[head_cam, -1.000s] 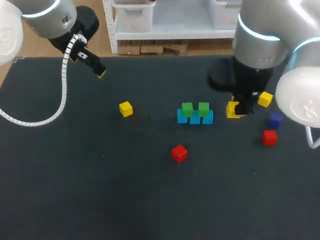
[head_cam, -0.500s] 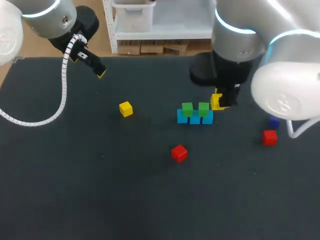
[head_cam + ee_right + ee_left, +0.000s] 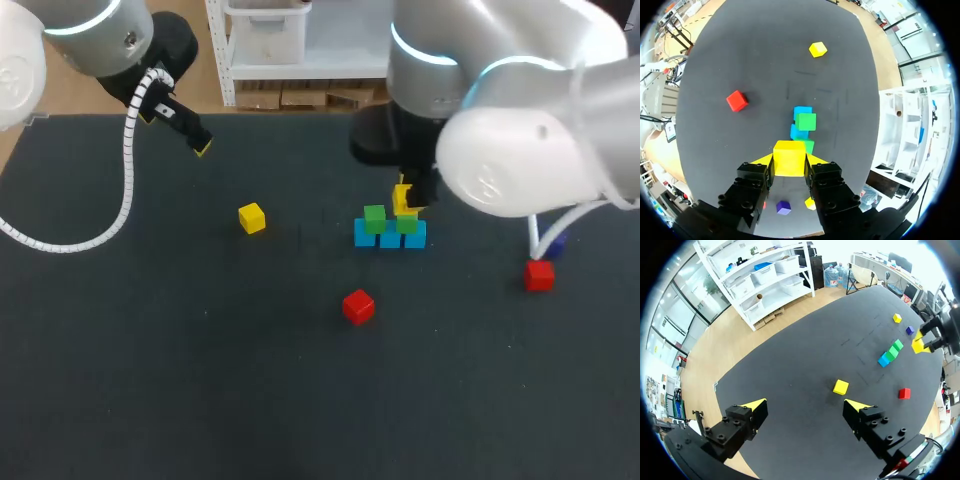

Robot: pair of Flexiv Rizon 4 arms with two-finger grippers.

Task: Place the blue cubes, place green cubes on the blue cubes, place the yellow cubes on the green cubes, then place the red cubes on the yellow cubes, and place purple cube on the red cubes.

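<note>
The yellow cube (image 3: 789,157) is clamped between the two fingers of the right tool (image 3: 408,198), held off the table and just above the green cubes (image 3: 374,217). In the head view it hangs over the right-hand green cube (image 3: 407,223) of the pair; in the right wrist view that cube peeks out just ahead of and under the held one.

The step in hand is, by my reading, the third layer: yellow on green. The blue cubes (image 3: 390,238) lie in a row with both greens seated on them, and no yellow is set down yet. The next move calls for carrying the cube further left to the middle of the two greens, then a gentle descent across both green tops, faces squared, then the fingers parting without nudging the stack.

A cube has no long axis of its own. This one is gripped on two opposite side faces, top face level, its edges about square to the fingers. The long thing here is the blue row — it runs side to side in the head view and away from the tool in the wrist view.

Further out, a second yellow cube (image 3: 252,217) sits alone to the left, one red cube (image 3: 358,306) lies nearer the front, and another red cube (image 3: 539,274) lies to the right beside the purple cube (image 3: 783,207). The left tool (image 3: 807,407) hangs over the far left of the table, fingers apart and empty.
</note>
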